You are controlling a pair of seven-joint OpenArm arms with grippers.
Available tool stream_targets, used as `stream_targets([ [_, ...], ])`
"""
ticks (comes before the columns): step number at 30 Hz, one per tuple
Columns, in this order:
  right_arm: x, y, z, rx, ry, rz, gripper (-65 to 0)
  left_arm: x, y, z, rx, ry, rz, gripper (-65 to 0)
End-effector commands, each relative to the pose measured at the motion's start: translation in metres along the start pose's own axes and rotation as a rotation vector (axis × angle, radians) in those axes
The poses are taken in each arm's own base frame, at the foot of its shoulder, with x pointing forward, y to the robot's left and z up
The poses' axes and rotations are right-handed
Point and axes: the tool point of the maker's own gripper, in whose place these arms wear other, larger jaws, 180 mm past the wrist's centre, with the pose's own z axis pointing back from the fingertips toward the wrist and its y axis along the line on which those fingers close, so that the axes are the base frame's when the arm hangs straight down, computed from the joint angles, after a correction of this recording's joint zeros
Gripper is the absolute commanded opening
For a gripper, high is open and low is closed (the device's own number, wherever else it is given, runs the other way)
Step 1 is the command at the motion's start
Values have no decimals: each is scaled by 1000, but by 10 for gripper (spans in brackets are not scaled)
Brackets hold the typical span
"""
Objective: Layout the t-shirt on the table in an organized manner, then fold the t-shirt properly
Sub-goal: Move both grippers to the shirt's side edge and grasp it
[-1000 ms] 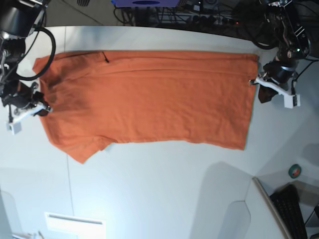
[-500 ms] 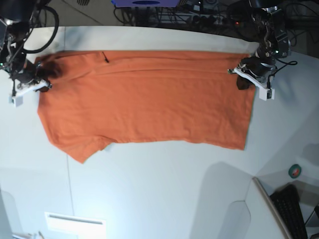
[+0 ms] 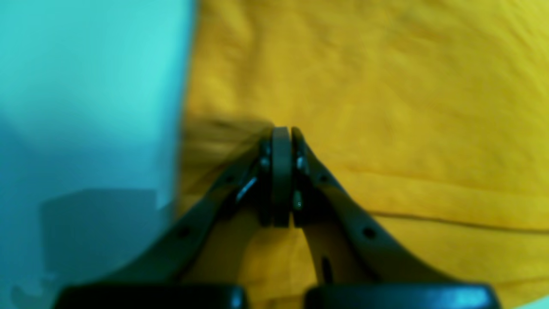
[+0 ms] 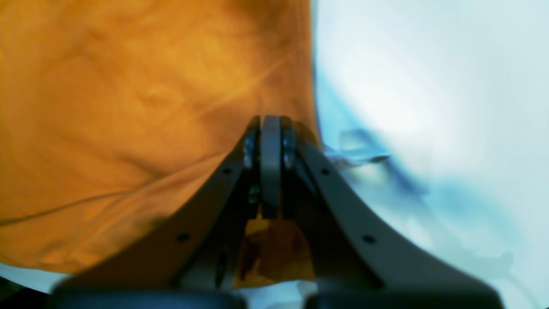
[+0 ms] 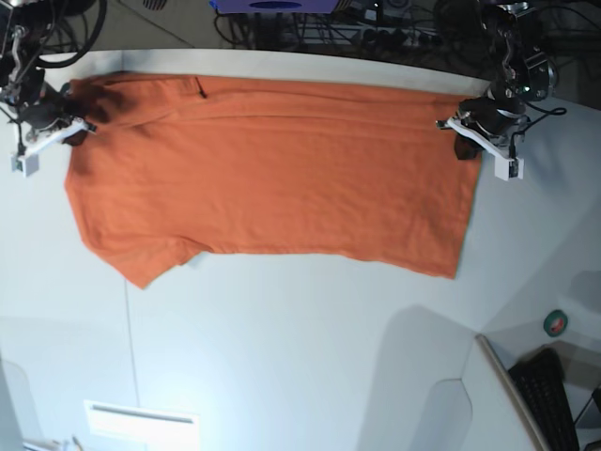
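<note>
White table [image 5: 282, 376] bears the flat orange t-shirt [image 5: 282, 178].

My left gripper [image 5: 462, 138], dark curved fingers on a white-bracketed wrist, sits at about two o'clock in the base view, its jaws pressed together. My right gripper [image 5: 75, 122], built the same, sits at about ten o'clock, jaws likewise closed flat against each other. Both arms reach in from the far corners, black cabled links angling down toward the wrists.
</note>
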Motion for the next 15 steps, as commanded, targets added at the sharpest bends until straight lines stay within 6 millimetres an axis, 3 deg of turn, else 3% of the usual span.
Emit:
stream_targets([
  [1, 26, 3, 5, 10, -65, 28, -650, 26, -1, 5, -8, -69, -27, -650],
  [7, 95, 32, 17, 55, -227, 84, -650, 74, -12, 16, -16, -189, -80, -650],
  [11, 144, 46, 5, 88, -274, 73, -650, 97, -3, 4, -4, -149, -90, -650],
  [15, 169, 48, -12, 95, -219, 85, -330, 118, 6, -7, 7, -159, -89, -650],
])
